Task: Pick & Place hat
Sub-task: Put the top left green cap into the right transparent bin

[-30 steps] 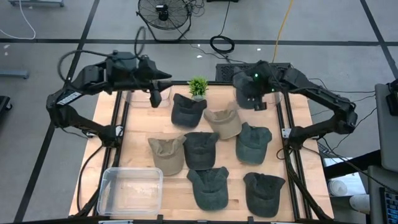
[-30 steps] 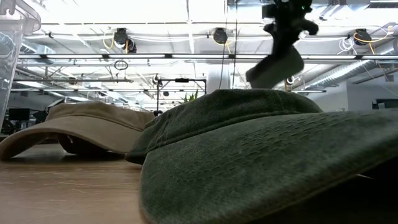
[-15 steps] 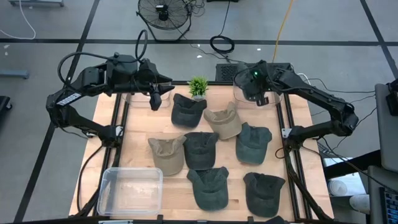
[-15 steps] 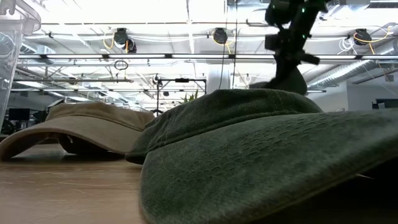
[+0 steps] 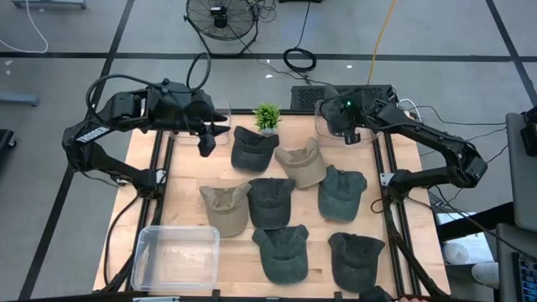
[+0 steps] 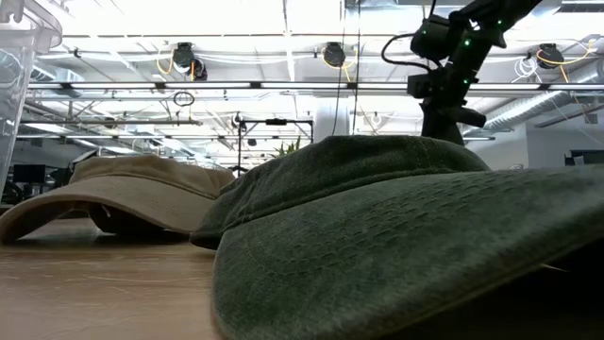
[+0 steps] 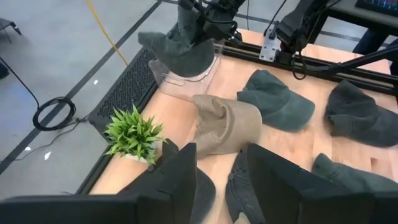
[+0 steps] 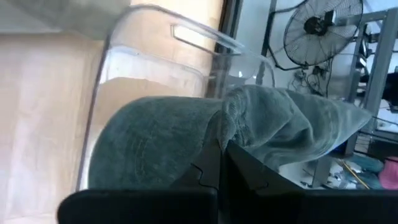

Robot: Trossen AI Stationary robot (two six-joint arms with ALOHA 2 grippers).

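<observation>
A: Which step was in hand?

B: The placing, I'd judge. The right gripper had its dark fingers pinched tight on a fold of a dark green-grey washed-cotton cap, held over the clear plastic bin at the table's far right corner. The left wrist view showed the same cap hanging from that gripper just above the bin's rim.

A: Was the cap inside yet?

B: I couldn't tell whether it touched the bin floor. It looked partly lowered in, still gripped.

A: So the next move?

B: Probably lower a little more, part the fingers to let go, then lift straight up so the fabric wouldn't snag.

A: And the left arm?

B: The left gripper hovered at the far left of the table, its fingers apart and holding nothing, near a small green potted plant.

A: The containers?

B: The far-right bin showed nothing but that cap. A second clear rectangular plastic tub at the near left corner looked empty. Several green-grey and tan caps lay on the wooden table, none in a container.
</observation>
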